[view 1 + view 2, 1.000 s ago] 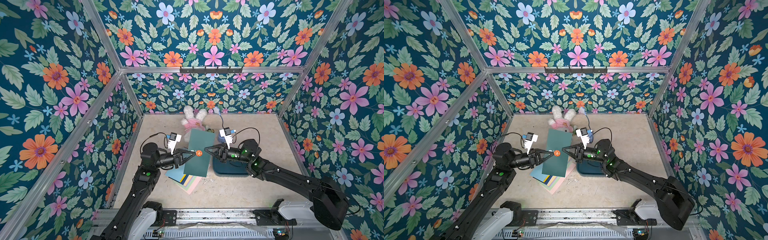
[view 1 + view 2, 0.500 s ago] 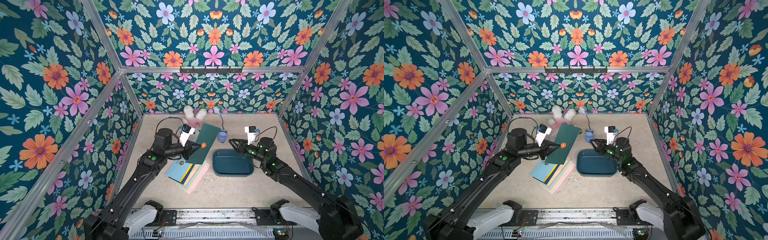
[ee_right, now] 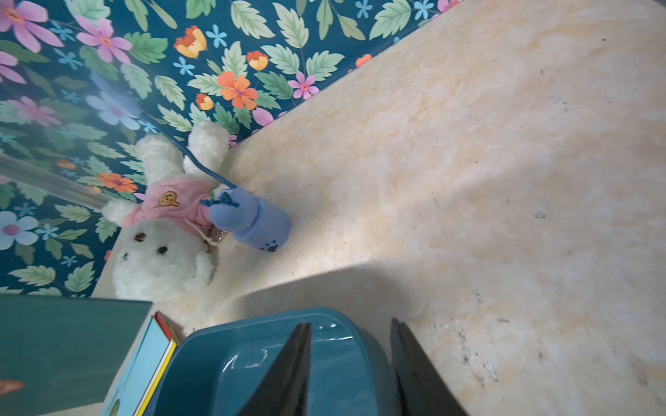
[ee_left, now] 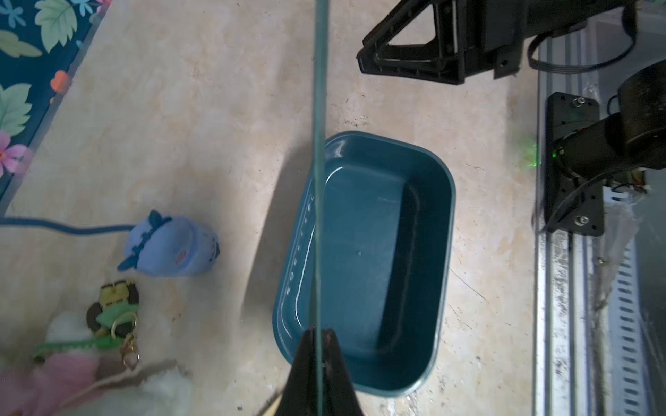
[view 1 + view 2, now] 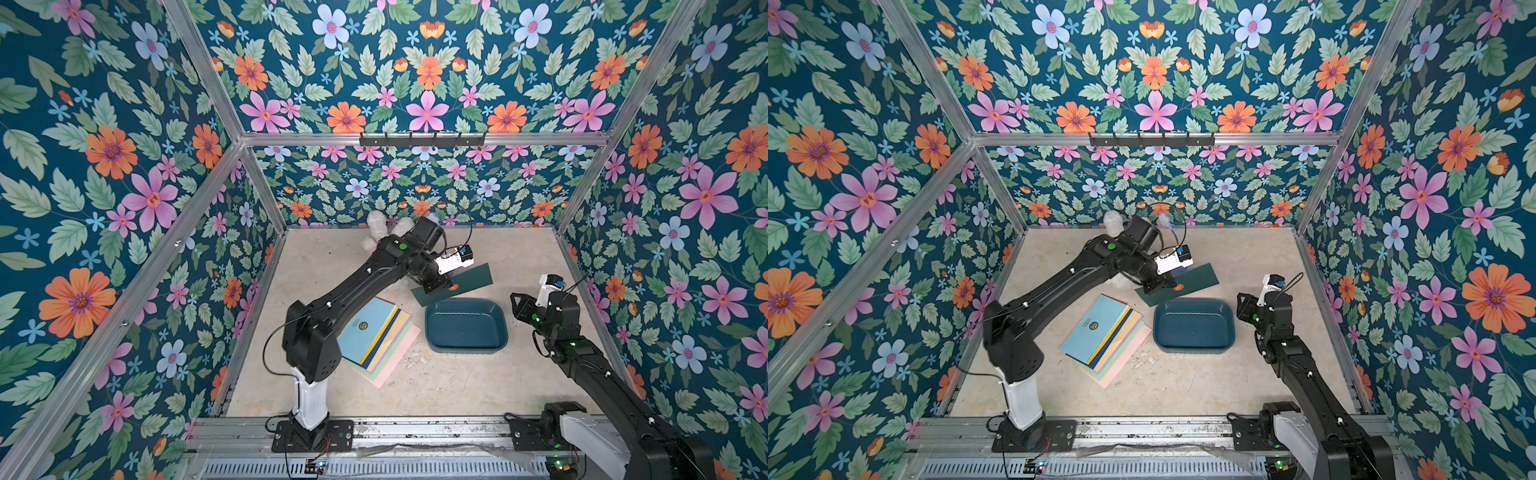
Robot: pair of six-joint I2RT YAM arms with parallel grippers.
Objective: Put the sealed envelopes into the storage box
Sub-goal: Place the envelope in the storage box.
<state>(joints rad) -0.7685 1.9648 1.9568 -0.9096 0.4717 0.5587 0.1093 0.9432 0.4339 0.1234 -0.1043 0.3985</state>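
Observation:
My left gripper [image 5: 441,286] [image 5: 1161,286] is shut on a dark green sealed envelope [image 5: 465,277] [image 5: 1192,277] with an orange seal. It holds the envelope in the air over the far rim of the storage box [image 5: 465,328] [image 5: 1194,330], an empty dark teal tub. In the left wrist view the envelope [image 4: 317,144] shows edge-on between the left gripper [image 4: 317,333] fingers, above the box [image 4: 378,252]. A fanned stack of sealed envelopes [image 5: 376,336] [image 5: 1104,336] lies left of the box. My right gripper [image 5: 515,302] [image 3: 349,322] is open and holds nothing, by the box's right end.
A white plush toy in a pink top [image 3: 162,234] and a small light-blue toy [image 3: 252,219] [image 4: 169,245] lie at the back wall. A little green toy car on a keyring [image 4: 115,306] lies beside them. The metal rail [image 5: 415,432] runs along the front edge.
Both grippers held the green envelope a second ago. The right one has let go, opened and drawn back to the right. The left arm has carried the envelope right, over the box's far edge.

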